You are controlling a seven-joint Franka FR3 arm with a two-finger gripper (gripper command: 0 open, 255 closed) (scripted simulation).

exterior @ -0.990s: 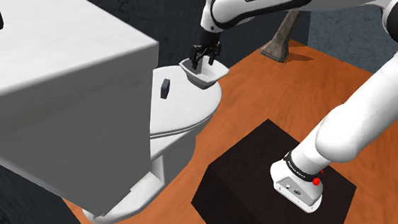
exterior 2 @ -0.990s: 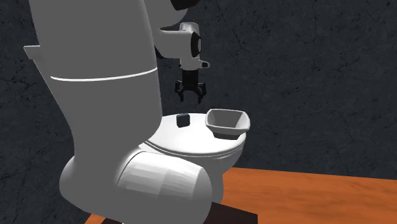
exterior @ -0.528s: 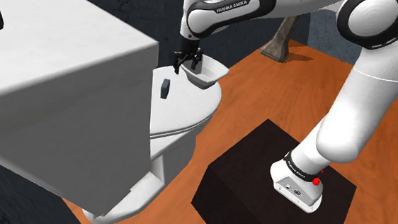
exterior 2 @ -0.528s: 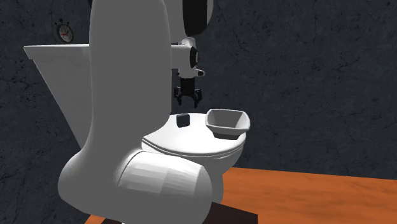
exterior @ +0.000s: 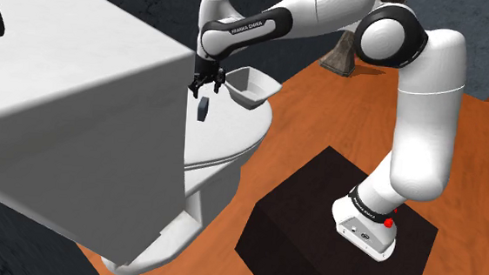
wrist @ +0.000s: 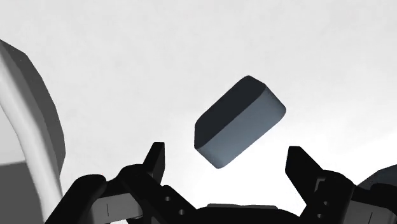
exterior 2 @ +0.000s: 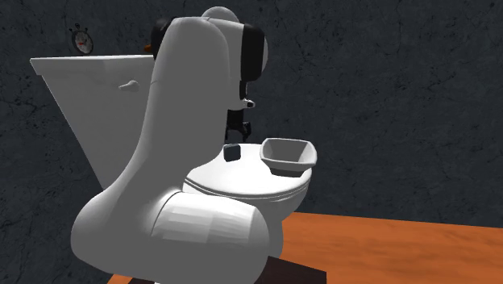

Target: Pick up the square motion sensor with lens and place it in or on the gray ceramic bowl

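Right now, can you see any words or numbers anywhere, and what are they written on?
"FRANKA EMIKA": white letters on the black band of the white robot arm.
Small marks on the arm's white base: too small to read.
Small round dial on the white toilet tank: too small to read.

The arm is white and fat, like round tubes, with dark bands at its joints. White letters on one band say FRANKA EMIKA. Its foot has a red dot at two o'clock. The gripper is all black.
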